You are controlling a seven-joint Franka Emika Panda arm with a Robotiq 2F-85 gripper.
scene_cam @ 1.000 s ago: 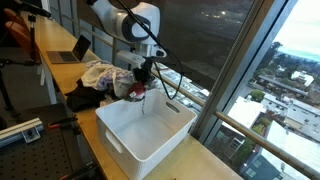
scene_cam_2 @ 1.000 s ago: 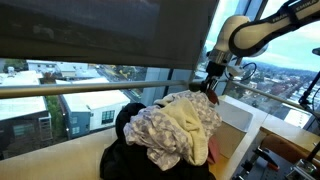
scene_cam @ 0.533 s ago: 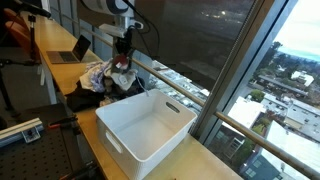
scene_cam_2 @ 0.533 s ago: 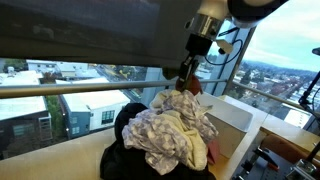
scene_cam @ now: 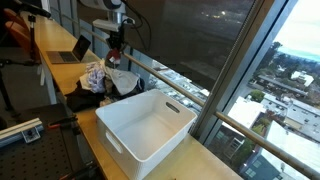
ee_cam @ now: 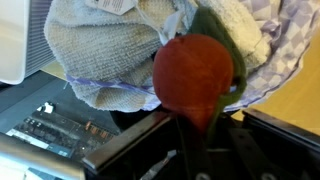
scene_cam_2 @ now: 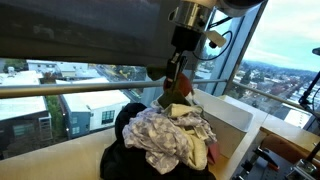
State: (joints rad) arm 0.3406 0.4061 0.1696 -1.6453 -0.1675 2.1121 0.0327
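The gripper [scene_cam: 113, 56], closed almost fully, pinches a red-and-green stuffed toy above the heaped pile of mixed laundry [scene_cam: 100, 78], and so thin a pinch might let it slip.

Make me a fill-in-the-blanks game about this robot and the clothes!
1. The end effector grips a ___ stuffed toy.
2. The plastic bin beside the clothes pile is ___ in colour.
3. Behind the pile, an open ___ sits on the desk.
Missing words: red; white; laptop.
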